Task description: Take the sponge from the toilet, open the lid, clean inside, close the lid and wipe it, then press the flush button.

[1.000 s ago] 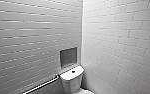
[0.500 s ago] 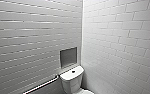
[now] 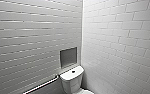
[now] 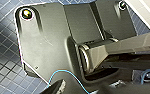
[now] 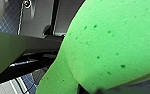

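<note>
The bright green sponge [image 5: 111, 45] looms very close in the right wrist view, and my right gripper is shut on it. In the head view the white toilet tank [image 3: 71, 83] stands low in the corner where the two tiled walls meet. The small dark flush button [image 3: 73, 71] sits in the middle of its flat cover. A white sliver of the lid [image 3: 85, 92] peeks in at the lower edge, in front of the tank. My left gripper is open with nothing in it.
A grey recessed panel [image 3: 68, 57] is set in the wall just behind the tank. A metal grab bar [image 3: 41, 86] runs along the left wall beside the toilet. The floor [image 4: 3, 75] is small dark-blue tiles. The right wall stands close to the tank.
</note>
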`<state>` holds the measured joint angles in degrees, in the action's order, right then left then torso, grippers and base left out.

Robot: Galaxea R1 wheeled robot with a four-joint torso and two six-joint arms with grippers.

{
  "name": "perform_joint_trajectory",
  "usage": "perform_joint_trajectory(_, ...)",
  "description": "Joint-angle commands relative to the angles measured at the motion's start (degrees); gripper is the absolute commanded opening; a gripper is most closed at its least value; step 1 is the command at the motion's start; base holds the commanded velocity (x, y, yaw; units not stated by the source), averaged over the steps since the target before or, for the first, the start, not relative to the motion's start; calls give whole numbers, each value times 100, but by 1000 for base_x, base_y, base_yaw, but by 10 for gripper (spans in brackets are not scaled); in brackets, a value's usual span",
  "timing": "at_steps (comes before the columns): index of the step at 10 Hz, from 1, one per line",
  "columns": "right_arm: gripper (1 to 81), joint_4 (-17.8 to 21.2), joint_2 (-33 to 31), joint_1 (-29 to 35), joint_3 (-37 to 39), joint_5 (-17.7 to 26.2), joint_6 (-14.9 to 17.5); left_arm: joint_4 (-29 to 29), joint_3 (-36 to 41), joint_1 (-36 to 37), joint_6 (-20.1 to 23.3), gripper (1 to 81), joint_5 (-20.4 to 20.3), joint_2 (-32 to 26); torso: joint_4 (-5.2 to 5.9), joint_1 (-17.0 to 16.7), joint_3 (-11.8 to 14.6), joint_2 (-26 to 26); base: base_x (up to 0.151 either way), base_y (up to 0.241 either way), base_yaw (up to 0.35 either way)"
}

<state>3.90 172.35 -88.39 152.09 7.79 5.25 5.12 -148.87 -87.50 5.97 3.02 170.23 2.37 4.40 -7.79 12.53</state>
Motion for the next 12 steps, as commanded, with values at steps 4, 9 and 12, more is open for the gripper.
perform_joint_trajectory(4,10,278,-383,212,-550,285,-33,-46,1501,317,9,811,76,-920,0,0,0,0,0,0,0)
perform_joint_trajectory(9,10,287,-1394,115,-2519,-85,-15,-46,1712,309,18,811,76,-1122,0,0,0,0,0,0,0)
perform_joint_trajectory(12,10,243,-1367,115,-2475,-85,-16,-46,1712,317,18,811,49,-1122,0,0,0,0,0,0,0)
